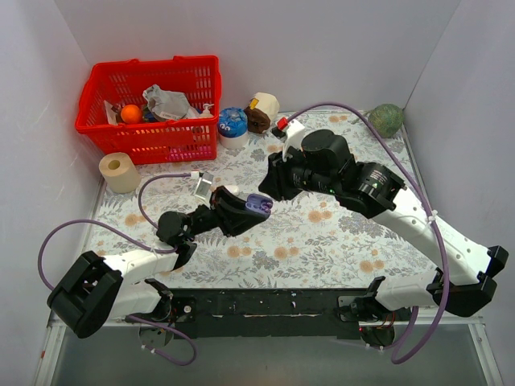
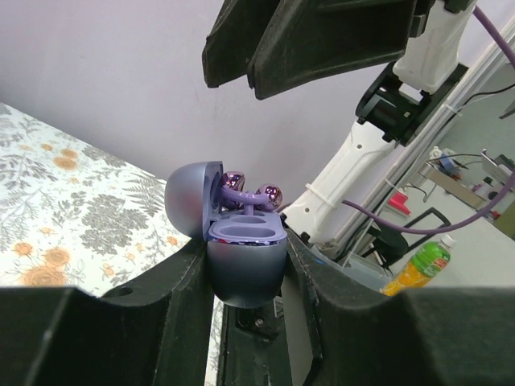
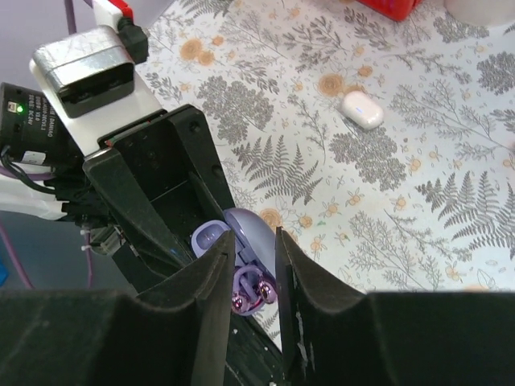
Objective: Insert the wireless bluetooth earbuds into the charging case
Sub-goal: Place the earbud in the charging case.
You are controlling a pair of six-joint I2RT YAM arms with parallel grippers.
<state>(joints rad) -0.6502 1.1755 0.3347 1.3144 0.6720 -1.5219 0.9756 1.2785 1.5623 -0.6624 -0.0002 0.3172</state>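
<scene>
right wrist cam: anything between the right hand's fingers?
No, the purple earbuds are in the open purple case held in the left hand. Right wrist view shows it.

Top external: high, behind both arm bases, looking down over the whole floral tabletop (image 1: 338, 233).
Left wrist: very close, low, facing up and across past its own fingers (image 2: 173, 310).
Right wrist: close, looking steeply down between its fingers (image 3: 205, 281).
Shared by all three views: the open purple case (image 1: 258, 205).

Red basket (image 1: 153, 137) at the back left — tape roll (image 1: 119, 171) beside it, green ball (image 1: 387, 119) far right.
</scene>
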